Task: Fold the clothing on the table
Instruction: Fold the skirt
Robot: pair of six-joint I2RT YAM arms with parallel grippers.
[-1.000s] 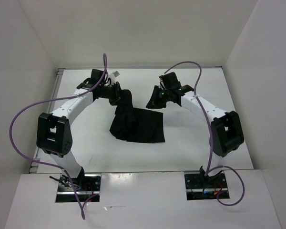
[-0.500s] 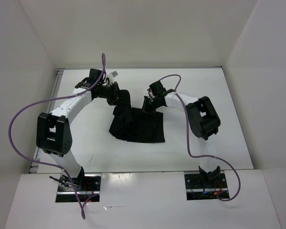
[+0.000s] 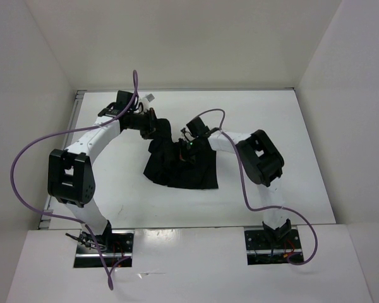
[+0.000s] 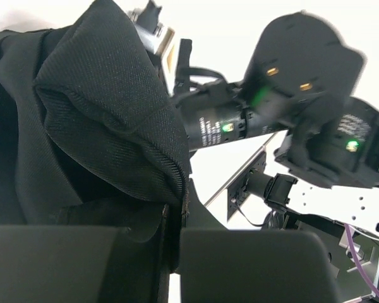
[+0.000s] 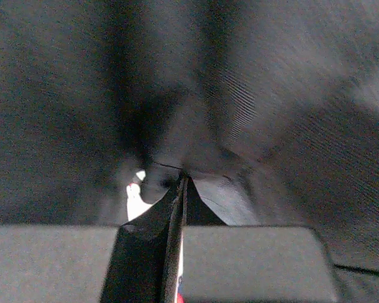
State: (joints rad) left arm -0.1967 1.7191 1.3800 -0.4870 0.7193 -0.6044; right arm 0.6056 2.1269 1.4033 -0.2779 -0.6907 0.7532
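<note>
Left end effector (image 3: pixel 153 126) is clamped nearly shut on a stitched edge of the clothing (image 3: pixel 184 169) and holds that far-left corner up off the tabletop (image 3: pixel 290 120). Its wrist view shows cloth mounded in a loose heap above the pinch. The right end effector (image 3: pixel 191 151) is pressed down onto the middle of the garment, with its fingers together and a thin fold of black fabric caught between them. The rest of the garment lies in a rough dark rectangle near the centre of the tabletop, between the two arms, with creases running from the raised corner. It looks light, limp and finely woven, so it should drape and slump rather than hold a shape. A single-layer pinch could slide free. The hem and corners look like the better places to grip, since the stitching gives the fingers something to bite. Lifting from mid-panel would probably just tent the cloth and drag the layers askew.
</note>
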